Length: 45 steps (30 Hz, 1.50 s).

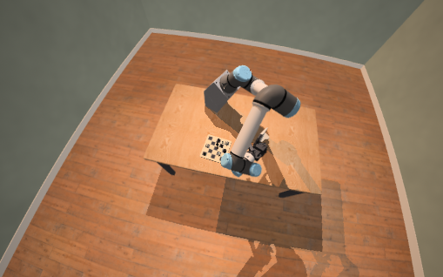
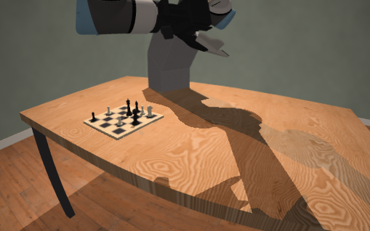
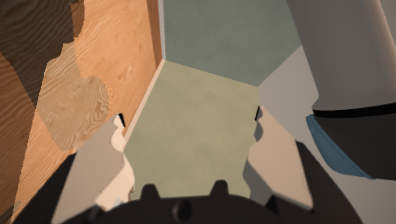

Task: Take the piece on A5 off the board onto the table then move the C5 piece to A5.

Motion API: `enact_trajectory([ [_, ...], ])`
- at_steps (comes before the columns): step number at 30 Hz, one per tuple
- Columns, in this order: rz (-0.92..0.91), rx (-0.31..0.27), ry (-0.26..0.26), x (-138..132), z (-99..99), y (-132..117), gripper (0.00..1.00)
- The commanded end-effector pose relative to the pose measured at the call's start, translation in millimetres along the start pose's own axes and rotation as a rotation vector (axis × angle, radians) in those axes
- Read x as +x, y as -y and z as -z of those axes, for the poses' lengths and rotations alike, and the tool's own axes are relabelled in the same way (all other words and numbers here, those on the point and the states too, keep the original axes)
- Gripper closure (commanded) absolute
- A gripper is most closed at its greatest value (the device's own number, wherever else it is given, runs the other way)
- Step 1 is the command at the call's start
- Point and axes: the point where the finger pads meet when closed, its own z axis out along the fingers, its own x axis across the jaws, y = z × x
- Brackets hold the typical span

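A small chessboard (image 2: 123, 121) lies on the wooden table near its left front corner; it also shows in the top view (image 1: 216, 148). Several black and white pieces stand upright on it, among them a tall black piece (image 2: 129, 107) and a white piece (image 2: 149, 111) at the right edge. The square labels are too small to read. My gripper (image 2: 216, 47) is high above the table, to the right of the board, pointing sideways. In the wrist view the gripper (image 3: 187, 122) has its jaws wide open with nothing between them; the board is not in that view.
The arm's grey base pedestal (image 2: 169, 69) stands at the back of the table behind the board. The arm's forearm (image 1: 250, 128) hangs over the board's right side. Table edges lie close to the board's left and front.
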Motion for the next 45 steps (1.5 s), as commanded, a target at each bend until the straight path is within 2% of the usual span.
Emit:
enact_trajectory([
  [1, 0.001, 0.000, 0.001, 0.4, 0.1, -0.3, 0.00],
  [34, 0.024, 0.016, 0.009, 1.3, 0.8, 3.5, 0.00],
  [45, 0.111, 0.077, 0.037, 4.1, 4.0, 17.8, 0.00],
])
